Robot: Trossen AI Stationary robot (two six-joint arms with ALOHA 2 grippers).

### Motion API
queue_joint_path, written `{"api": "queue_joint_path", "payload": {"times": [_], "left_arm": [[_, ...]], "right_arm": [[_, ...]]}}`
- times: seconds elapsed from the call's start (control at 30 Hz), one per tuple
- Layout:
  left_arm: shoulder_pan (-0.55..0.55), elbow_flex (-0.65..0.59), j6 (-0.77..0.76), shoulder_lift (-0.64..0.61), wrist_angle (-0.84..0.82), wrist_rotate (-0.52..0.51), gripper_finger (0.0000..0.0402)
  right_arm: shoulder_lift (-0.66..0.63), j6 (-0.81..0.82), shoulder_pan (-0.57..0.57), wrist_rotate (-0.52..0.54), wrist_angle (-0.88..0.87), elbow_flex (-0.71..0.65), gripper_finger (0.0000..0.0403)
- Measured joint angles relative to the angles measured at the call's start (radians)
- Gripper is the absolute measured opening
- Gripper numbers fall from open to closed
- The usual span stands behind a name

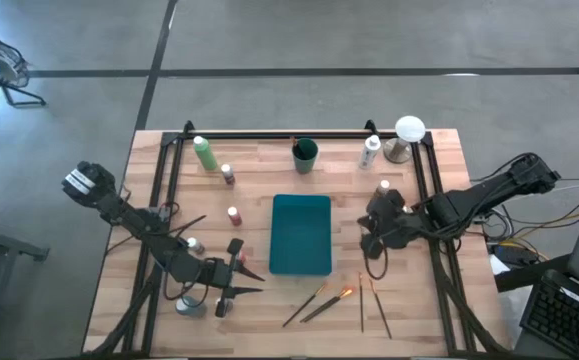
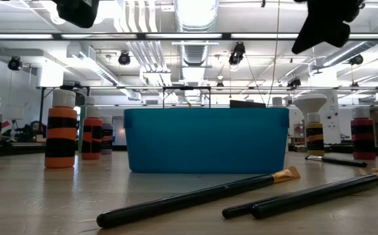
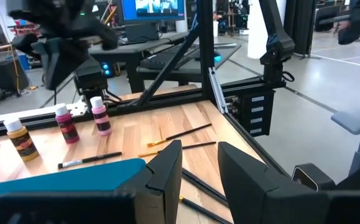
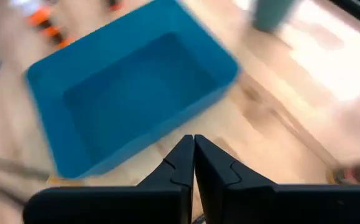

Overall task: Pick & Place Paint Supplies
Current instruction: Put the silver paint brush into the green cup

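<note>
- On the left of the table (image 1: 109, 300) we see the left end effector (image 1: 237, 268) at about 7 o'clock from the teal tray (image 1: 300, 234). Its jaws are part open, with a clear gap between them in its own wrist view, and nothing sits in that gap.
- Around it stand small white-capped paint bottles: one just beside the arm (image 1: 195, 245), one red-brown (image 1: 234, 215) at 9 o'clock from the tray, and another (image 1: 228, 174) at 10 o'clock. We judge them light, rigid and smooth-sided, so slippery; we would grip across the body below the cap, keeping them upright.
- The taller light-green bottle (image 1: 205, 154) stands near the far left edge. It looks bulkier, and we would take it at mid-body.
- The tray is in the middle, and we see nothing in it.
- The brushes (image 1: 321, 300) lie flat on the table at 5 to 6 o'clock from the tray, two slanting and two more (image 1: 371, 305) lying close together, near parallel. We judge them very light, thin and prone to roll; we would pinch mid-handle, across the shaft.
- The right end effector (image 1: 373, 244) hangs at 3 o'clock from the tray, jaws pressed together and holding nothing.
- Further bottles (image 1: 372, 150) stand at the far right.
</note>
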Motion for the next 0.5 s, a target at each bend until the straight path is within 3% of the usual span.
{"api": "queue_joint_path", "payload": {"times": [0.1, 0.5], "left_arm": [[0.0, 0.0, 0.0, 0.0, 0.001, 0.0, 0.011], [0.0, 0.0, 0.005, 0.0, 0.001, 0.0, 0.011]], "right_arm": [[0.009, 0.13, -0.03, -0.015, -0.051, -0.005, 0.0008], [0.086, 0.234, -0.104, -0.171, -0.109, -0.009, 0.0008]]}}
